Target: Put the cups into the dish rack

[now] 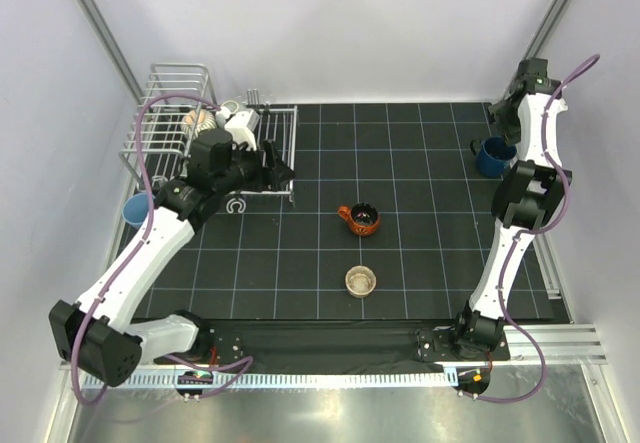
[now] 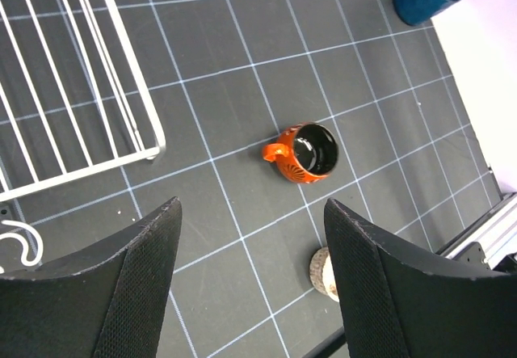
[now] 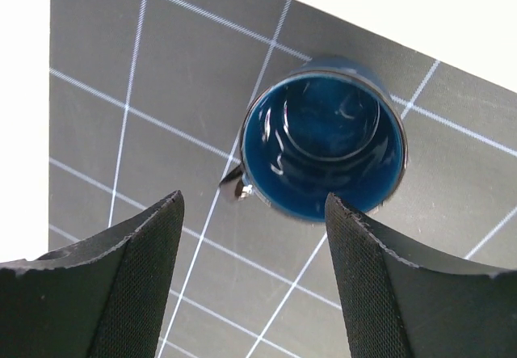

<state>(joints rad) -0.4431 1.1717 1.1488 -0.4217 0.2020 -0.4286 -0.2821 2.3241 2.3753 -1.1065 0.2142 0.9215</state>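
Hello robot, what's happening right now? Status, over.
Left gripper: jaws open, empty, at dish rack edge. Right gripper: jaws open, above dark blue mug, not gripping. Orange mug, tan cup on mat. Nothing blocking either.

Beneath me lies a black mat [image 1: 420,163] ruled with a white grid, filling the middle of the top view. A small white wire hook on the dish rack shows at my left camera's lower left. White walls [image 1: 350,23] close off the top. A brushed metal ledge [image 1: 330,413] runs along the bottom, with an aluminium rail [image 1: 565,335] at lower right.
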